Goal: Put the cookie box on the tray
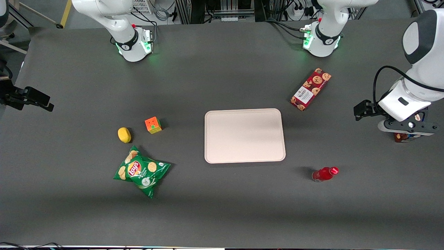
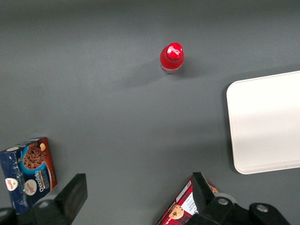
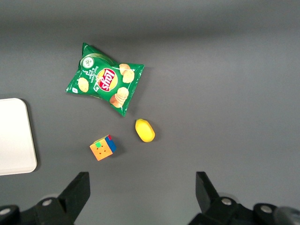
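The tool (image 2: 136, 199) hangs above the bench (image 1: 222, 208) at the working arm's end, fingers spread wide and holding nothing. The cookie box (image 2: 27, 172) is not between them: it lies off to one side, just outside one finger (image 2: 70, 194), so the next move likely needs a sideways shift. Its long axis runs roughly along the finger's line. The box is a small dark blue carton with a brown cookie picture, well apart from the tray (image 1: 244, 135).
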